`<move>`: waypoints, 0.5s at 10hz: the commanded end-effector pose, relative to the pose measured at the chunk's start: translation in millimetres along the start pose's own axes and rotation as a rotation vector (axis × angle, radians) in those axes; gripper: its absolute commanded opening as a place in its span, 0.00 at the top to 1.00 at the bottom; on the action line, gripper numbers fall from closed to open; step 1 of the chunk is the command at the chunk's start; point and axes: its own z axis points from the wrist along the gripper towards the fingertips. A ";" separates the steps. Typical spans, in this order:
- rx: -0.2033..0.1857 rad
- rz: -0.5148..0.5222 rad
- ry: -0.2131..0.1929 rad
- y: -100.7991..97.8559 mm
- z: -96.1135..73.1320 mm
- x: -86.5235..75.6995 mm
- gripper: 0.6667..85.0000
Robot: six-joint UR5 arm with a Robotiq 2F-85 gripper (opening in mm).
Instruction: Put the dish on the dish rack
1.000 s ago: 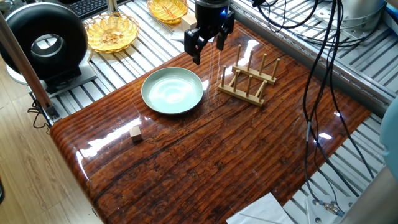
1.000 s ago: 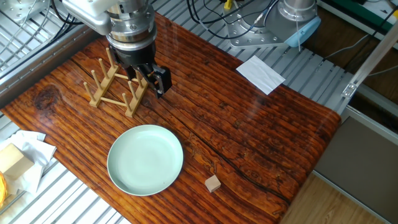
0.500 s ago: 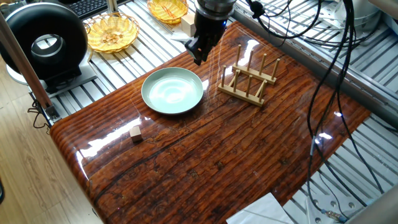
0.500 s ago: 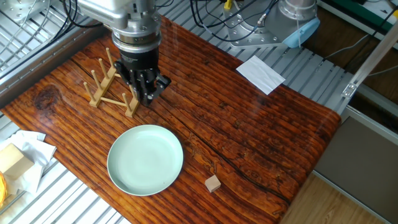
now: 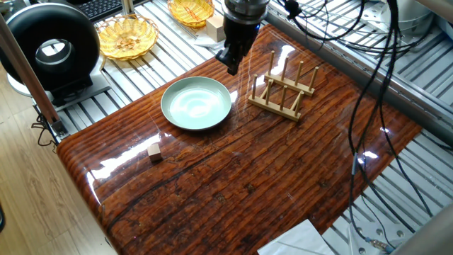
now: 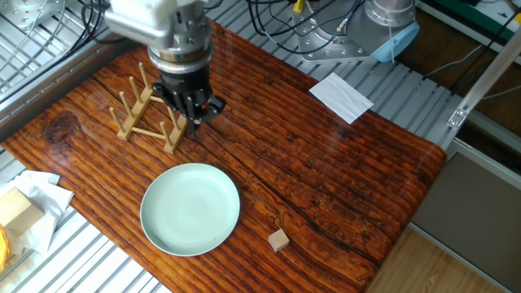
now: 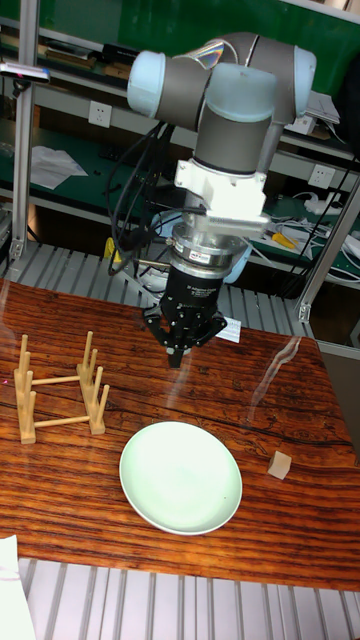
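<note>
gripper (image 7: 178, 357) pinched narrow, empty — above bare table by glossy round dish (image 7: 181, 477), beside dowel-pegged wooden dish rack (image 7: 58, 389).

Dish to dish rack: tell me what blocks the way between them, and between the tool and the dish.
Nothing visible does. The dish lies flat on bare table, the dish rack stands apart beside it with empty slots, and the tool hangs above the strip between them. The wooden cube sits off to the far side.

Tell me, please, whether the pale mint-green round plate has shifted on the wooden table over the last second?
No. The pale mint-green round plate lies flat in the same spot, beside the light-wood pegged rack and apart from the small wooden cube, untouched.
</note>
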 end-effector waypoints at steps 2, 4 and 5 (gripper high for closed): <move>0.016 -0.052 0.087 32.4 -5.8 -27.8 1.00; 0.006 -0.036 0.076 57.3 5.0 -53.7 1.00; -0.026 -0.027 0.053 74.7 13.7 -66.9 1.00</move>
